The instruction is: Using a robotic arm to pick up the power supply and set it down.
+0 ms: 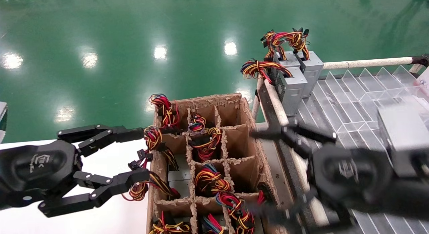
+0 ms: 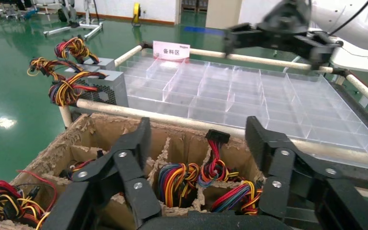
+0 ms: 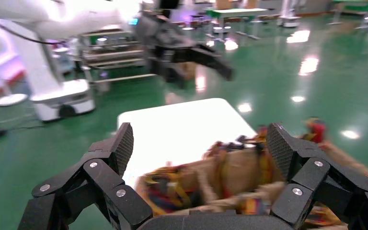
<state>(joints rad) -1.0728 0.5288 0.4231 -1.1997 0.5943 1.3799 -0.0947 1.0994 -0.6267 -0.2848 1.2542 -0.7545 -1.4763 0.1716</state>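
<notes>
- Right gripper [image 1: 268,170], the arm carrying a silver-grey block [image 1: 404,140], hangs over the right wall of the cardboard divider box [image 1: 241,100]; fingers spread apart, holding nothing.
- Left gripper [image 1: 142,153] at the box's left wall, fingers also apart, empty, among stray wire loops.
- Power supply [image 1: 291,90] stands upright at the far-left corner of the clear partitioned tray [image 1: 352,93], beside two similar units; its wire bundle [image 1: 256,68] overhangs the tray's left rail.
- It lies ahead of the right claw, long axis vertical. Right arm nearer, I judge.
- Left wrist view shows the unit's perforated face; right wrist view shows box and floor.
</notes>
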